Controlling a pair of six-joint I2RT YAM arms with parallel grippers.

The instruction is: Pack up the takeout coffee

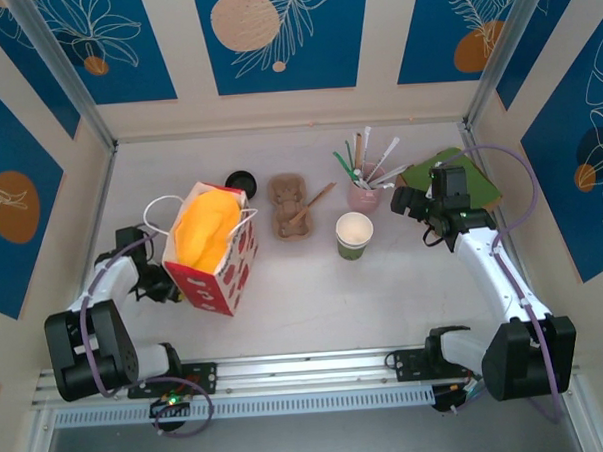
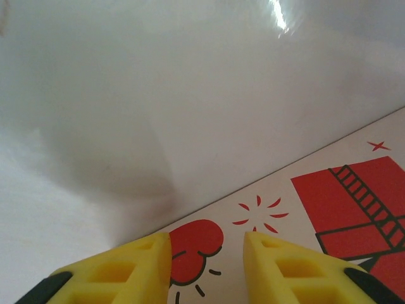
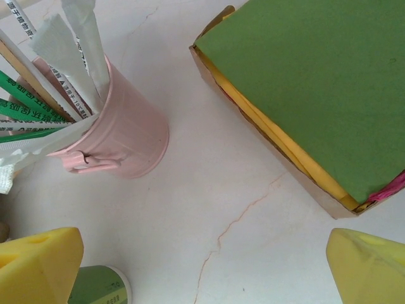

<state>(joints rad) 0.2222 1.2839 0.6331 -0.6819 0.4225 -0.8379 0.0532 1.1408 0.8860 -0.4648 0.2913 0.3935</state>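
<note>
Left wrist view has my left fingers [image 2: 126, 272] set with a narrow gap right at the printed side of the paper bag [image 2: 329, 209], a red heart showing between them. Whether they pinch the bag's wall or merely rest against it, I cannot tell. My right fingers [image 3: 38, 266] stand wide apart and grip nothing, hovering over bare tabletop [image 3: 209, 177] between the pink utensil pot [image 3: 120, 133] and the cardboard napkin box [image 3: 304, 82]. I take the round black lid just behind the bag for the takeout coffee [image 1: 241, 179], its body hidden by the bag. My guess is that the bag is being steadied, so next my right arm must reach past the lidless cup [image 1: 354, 234] and the pulp carrier [image 1: 291, 206], clasp the coffee upright and lower it into the yellow-lined mouth. Around all this lies pale glossy stone with a hairline crack, and cream walls with blue leaf panels.
</note>
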